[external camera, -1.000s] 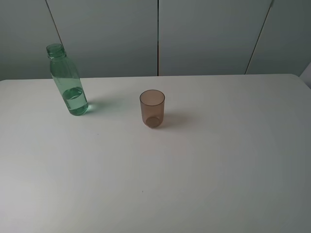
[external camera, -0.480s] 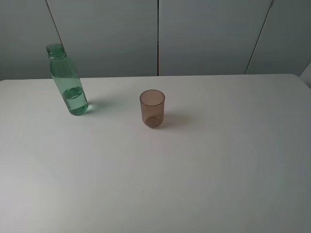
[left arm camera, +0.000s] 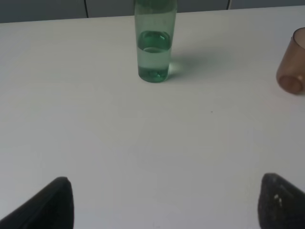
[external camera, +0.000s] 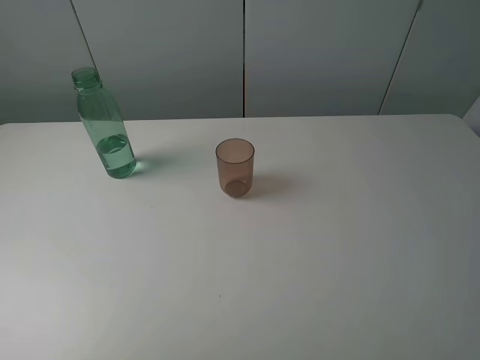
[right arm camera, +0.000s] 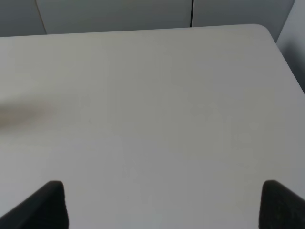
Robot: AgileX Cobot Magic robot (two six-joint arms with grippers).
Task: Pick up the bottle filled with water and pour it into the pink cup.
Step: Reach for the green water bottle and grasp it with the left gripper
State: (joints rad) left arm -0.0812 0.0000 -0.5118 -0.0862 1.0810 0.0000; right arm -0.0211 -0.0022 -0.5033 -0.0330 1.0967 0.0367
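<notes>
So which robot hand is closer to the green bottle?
Left. The left gripper faces the green bottle across the table, not touching it. The right gripper sees only table, no bottle, so it is likely farther off.

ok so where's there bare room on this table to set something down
The near half of the table, in front of the bottle and pink cup, is bare; so is everything right of the cup. The tightest spot is the gap between bottle and cup, itself bare.
</notes>
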